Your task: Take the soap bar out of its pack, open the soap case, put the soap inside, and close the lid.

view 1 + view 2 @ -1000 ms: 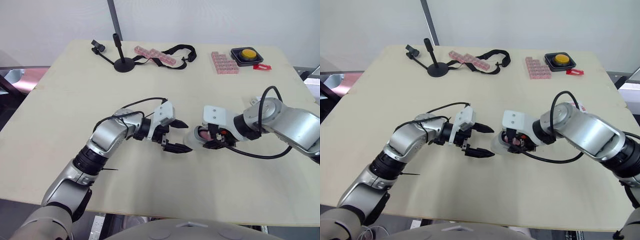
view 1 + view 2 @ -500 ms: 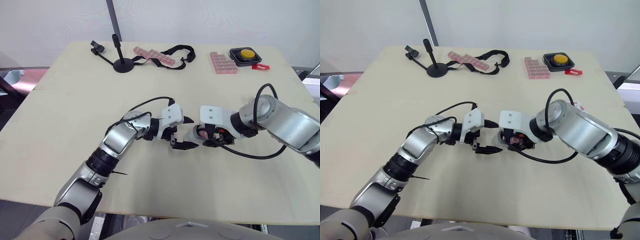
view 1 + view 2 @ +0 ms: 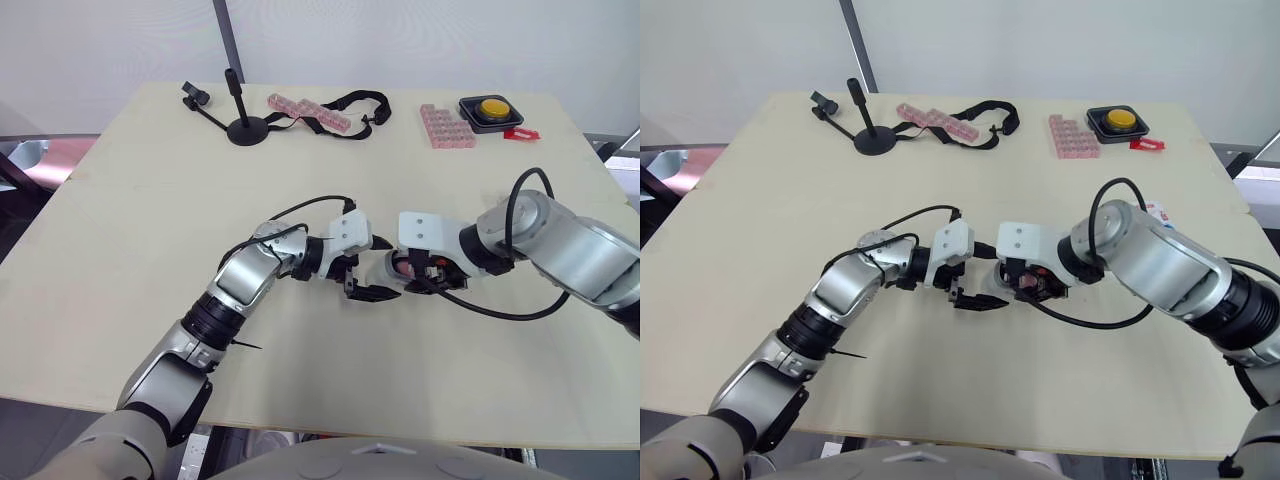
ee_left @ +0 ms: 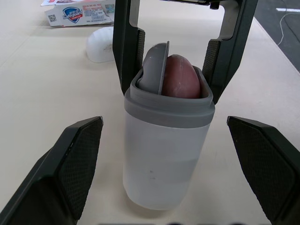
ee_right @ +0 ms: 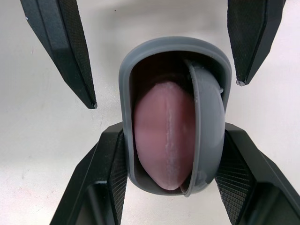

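Soap was in! The pink oval soap bar (image 5: 161, 136) sat inside the translucent grey-rimmed soap case (image 4: 164, 154), and my right tool (image 3: 412, 272) was clenched on that case. The grey inner tray stood edgewise in the mouth, so I judged closing was what remained. My left tool (image 3: 378, 267) was spread wide around the case, touching nothing. My count: one soap, one case, one lid, and one blue-and-white pack (image 4: 77, 14) on the counter (image 3: 150, 200).
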Robot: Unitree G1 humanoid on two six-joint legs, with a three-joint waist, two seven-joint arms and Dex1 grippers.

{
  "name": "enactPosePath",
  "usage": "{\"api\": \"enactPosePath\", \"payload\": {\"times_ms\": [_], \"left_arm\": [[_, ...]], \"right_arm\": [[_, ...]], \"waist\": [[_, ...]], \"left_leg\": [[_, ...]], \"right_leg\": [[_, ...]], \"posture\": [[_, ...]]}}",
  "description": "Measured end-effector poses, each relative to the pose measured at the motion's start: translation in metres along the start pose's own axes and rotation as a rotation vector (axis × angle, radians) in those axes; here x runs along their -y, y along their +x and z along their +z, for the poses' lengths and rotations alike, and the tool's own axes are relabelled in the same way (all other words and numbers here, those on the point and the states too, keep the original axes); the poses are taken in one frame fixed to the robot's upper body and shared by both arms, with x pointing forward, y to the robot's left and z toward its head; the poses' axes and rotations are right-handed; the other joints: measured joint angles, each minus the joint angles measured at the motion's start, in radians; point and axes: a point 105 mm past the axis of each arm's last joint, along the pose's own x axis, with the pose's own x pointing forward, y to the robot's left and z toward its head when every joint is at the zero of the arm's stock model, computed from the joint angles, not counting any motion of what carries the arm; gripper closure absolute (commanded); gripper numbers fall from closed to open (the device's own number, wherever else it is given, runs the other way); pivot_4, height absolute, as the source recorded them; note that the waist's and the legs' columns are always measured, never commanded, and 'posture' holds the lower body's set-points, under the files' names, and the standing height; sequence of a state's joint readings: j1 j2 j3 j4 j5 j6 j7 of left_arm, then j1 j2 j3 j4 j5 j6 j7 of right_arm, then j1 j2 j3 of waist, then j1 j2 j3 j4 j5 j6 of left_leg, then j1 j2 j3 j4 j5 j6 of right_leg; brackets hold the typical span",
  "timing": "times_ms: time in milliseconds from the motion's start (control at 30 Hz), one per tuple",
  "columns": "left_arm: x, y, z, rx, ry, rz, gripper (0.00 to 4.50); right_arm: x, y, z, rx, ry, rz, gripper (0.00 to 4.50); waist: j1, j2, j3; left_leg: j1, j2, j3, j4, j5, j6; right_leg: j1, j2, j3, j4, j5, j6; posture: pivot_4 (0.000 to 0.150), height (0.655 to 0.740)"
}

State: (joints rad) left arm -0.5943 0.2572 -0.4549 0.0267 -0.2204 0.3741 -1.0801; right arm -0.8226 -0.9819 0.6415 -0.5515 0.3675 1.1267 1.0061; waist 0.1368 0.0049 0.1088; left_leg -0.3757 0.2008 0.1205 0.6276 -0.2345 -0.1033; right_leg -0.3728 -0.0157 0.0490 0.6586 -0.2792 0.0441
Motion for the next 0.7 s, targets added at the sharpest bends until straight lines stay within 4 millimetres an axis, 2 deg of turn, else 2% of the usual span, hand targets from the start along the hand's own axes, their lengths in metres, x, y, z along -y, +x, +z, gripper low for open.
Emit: {"api": "enactPosePath", "payload": {"times_ms": [333, 433, 600, 700], "left_arm": [[0.0011, 0.0023, -0.0001, -0.001, 0.012, -0.013, 0.00], [0.0017, 0.0032, 0.0007, 0.003, 0.012, -0.017, 0.83], [0.0034, 0.0045, 0.0018, 0.007, 0.022, -0.029, 2.52], [0.0042, 0.0045, 0.0018, 0.003, 0.041, -0.036, 2.58]], "right_arm": [[-0.0026, 0.0003, 0.0002, -0.002, -0.008, 0.004, 2.47], [-0.0027, 0.0004, 0.0001, -0.002, -0.009, 0.003, 2.47], [-0.0030, 0.0004, -0.0001, -0.001, -0.010, 0.005, 2.47], [-0.0038, 0.0006, -0.0002, -0.001, -0.010, 0.010, 2.47]], "waist": [[0.000, 0.000, 0.000], [0.000, 0.000, 0.000], [0.000, 0.000, 0.000], [-0.001, 0.000, 0.000]], "left_leg": [[0.000, 0.000, 0.000, 0.001, 0.000, 0.000], [0.000, 0.000, 0.000, 0.001, 0.000, 0.000], [0.000, 0.000, 0.000, 0.002, 0.000, 0.000], [0.000, 0.000, 0.000, 0.002, 0.000, 0.000]], "right_leg": [[0.000, 0.000, 0.000, 0.001, 0.000, 0.000], [0.000, 0.000, 0.000, 0.002, 0.000, 0.000], [0.000, 0.000, 0.001, 0.002, 0.000, 0.000], [0.000, 0.000, 0.001, 0.002, 0.000, 0.000]], "posture": [[0.150, 0.7400], [0.150, 0.7400], [0.150, 0.7400], [0.150, 0.7400]]}}
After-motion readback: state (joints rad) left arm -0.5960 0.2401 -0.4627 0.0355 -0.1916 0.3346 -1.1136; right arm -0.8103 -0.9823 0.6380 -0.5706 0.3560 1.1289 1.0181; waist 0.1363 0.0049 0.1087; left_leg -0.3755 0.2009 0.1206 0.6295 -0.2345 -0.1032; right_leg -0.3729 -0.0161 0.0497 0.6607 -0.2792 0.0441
